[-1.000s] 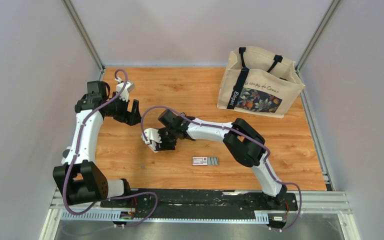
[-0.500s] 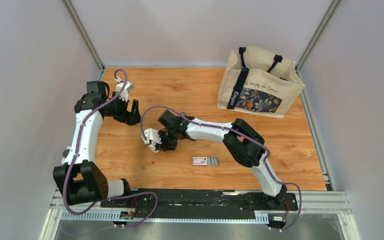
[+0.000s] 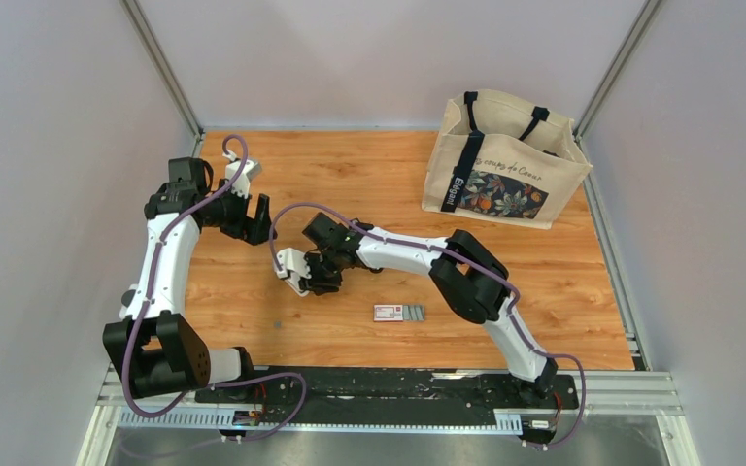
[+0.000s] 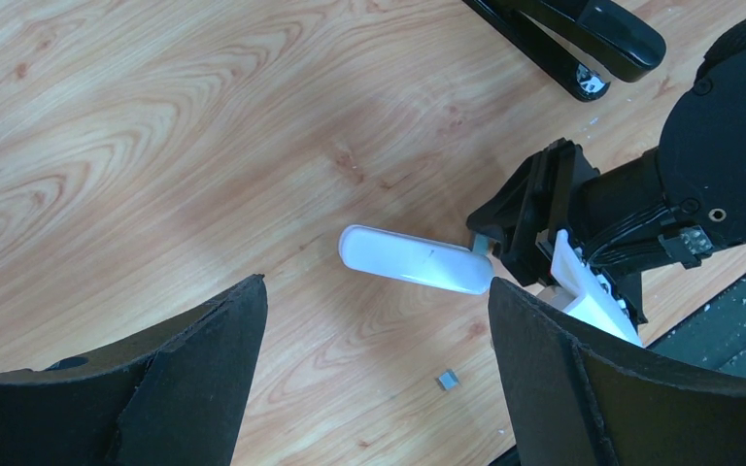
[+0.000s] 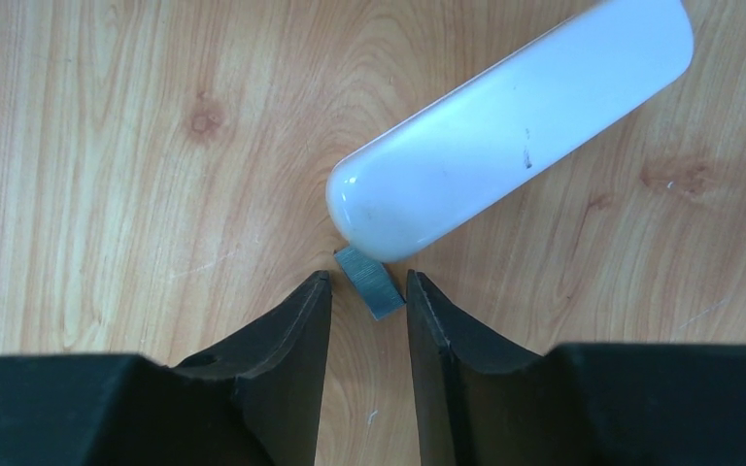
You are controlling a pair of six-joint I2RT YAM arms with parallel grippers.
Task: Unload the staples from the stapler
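Note:
A short grey strip of staples (image 5: 371,284) lies on the wooden table, partly tucked under the end of a white oblong object (image 5: 505,136). My right gripper (image 5: 369,280) is low over the table with its jaws narrowly apart, one on each side of the strip, not clamping it. A black stapler (image 4: 583,34) lies beyond it, seen in the left wrist view. My left gripper (image 4: 377,286) is wide open and empty above the table, left of the white object (image 4: 416,260). A tiny loose staple bit (image 4: 447,380) lies on the wood.
A small red-and-white box (image 3: 386,312) with grey staple strips (image 3: 415,312) beside it lies near the table's front. A canvas tote bag (image 3: 503,160) stands at the back right. Grey walls close in both sides.
My right gripper has shifted slightly. My left gripper has not moved.

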